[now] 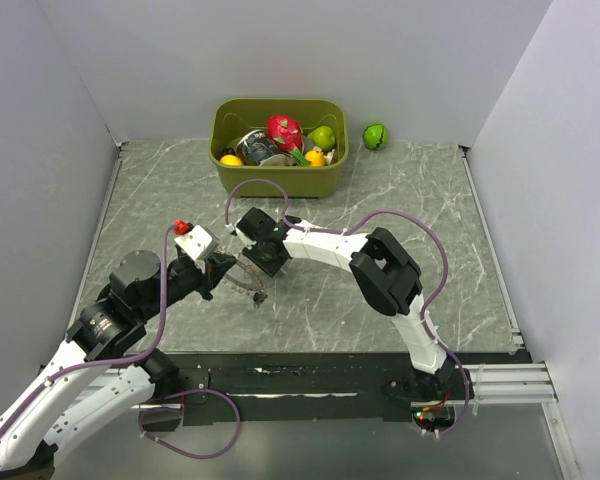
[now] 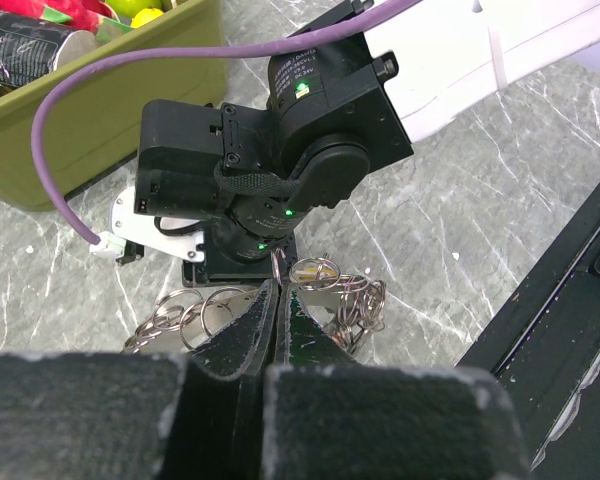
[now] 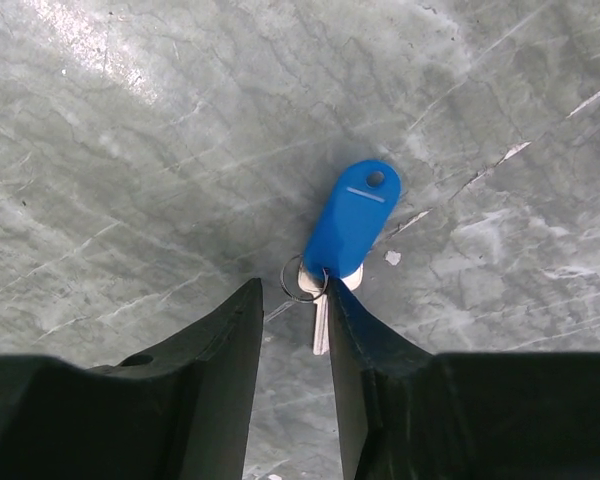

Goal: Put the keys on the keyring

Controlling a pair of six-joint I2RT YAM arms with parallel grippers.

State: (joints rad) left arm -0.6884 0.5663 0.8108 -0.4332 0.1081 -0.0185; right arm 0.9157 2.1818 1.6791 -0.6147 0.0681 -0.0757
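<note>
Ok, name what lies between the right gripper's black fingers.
A small silver split ring and metal key blade on a blue plastic tag, in the right wrist view.

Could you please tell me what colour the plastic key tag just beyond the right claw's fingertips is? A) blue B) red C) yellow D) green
A: the right wrist view shows an oval blue plastic key tag, with a silver metal key attached, lying on the grey marbled tabletop just ahead of the right claw.
</note>
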